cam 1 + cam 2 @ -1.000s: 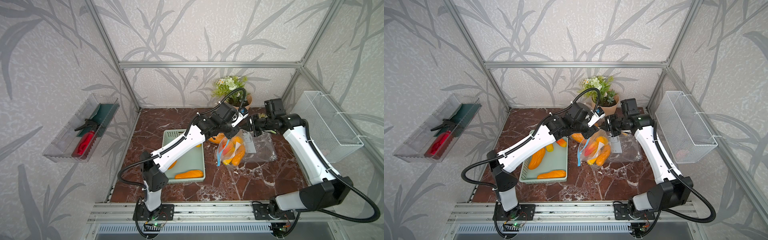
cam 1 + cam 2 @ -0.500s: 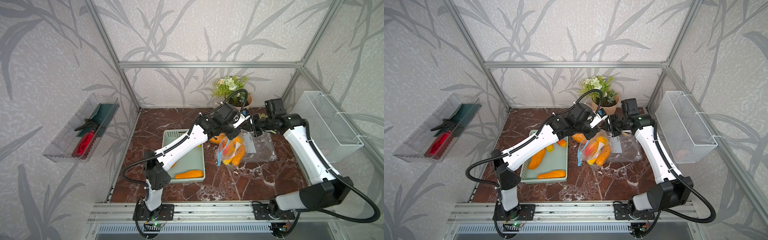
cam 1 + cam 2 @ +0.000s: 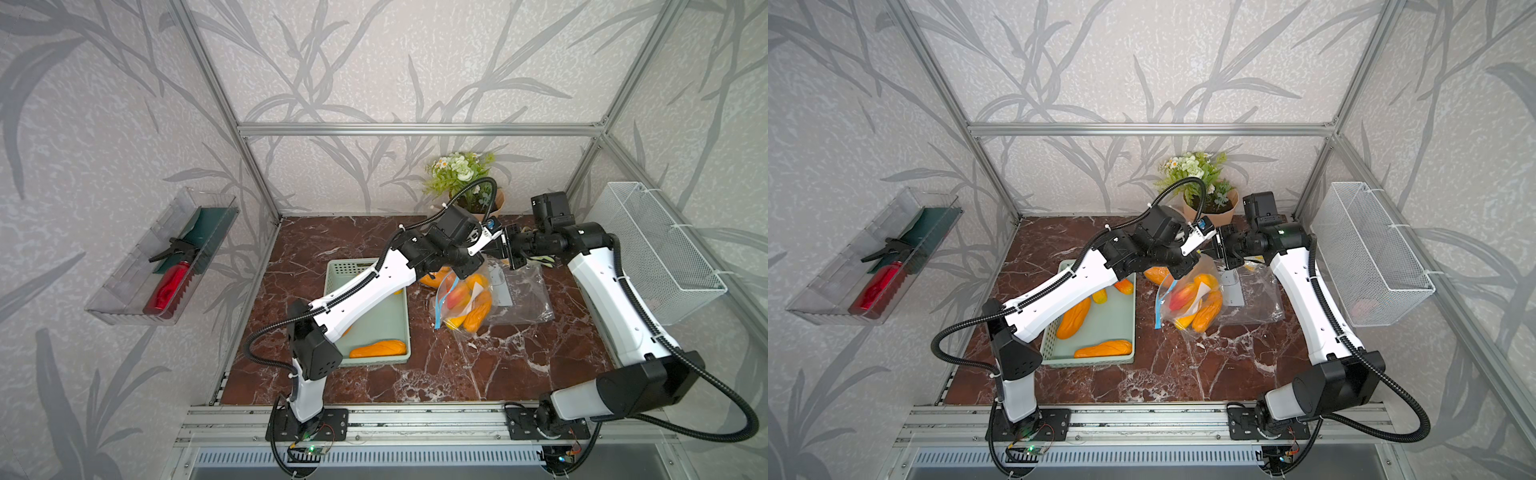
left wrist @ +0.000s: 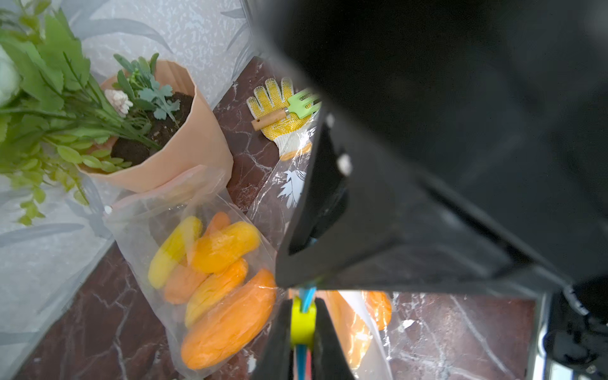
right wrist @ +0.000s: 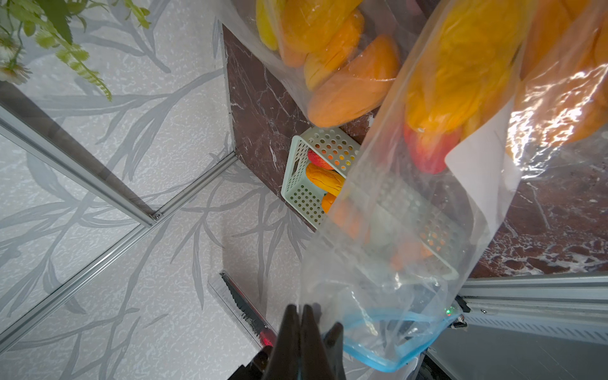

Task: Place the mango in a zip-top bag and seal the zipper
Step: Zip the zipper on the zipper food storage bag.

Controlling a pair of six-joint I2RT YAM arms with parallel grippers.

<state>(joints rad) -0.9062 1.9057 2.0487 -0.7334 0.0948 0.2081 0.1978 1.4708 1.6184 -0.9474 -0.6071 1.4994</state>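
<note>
The zip-top bag (image 3: 459, 293), with several mangoes (image 3: 478, 316) inside, is held up over the counter (image 3: 457, 374) at 3 o'clock from the mint basket (image 3: 349, 268). The left fingers (image 4: 279, 335) are clamped on the zipper (image 4: 308, 297) at its yellow-green slider (image 4: 302, 320). The right fingers (image 5: 289, 332) are closed, pinching the bag's rim. A potted plant (image 3: 465, 183) stands at 12 o'clock.

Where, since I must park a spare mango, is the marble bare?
Bare: front centre, bordered by the basket, front rail and right arm; also the back-left corner behind the basket. Crowded: back right, where flowerpot, glove and zip-top bag cluster.
</note>
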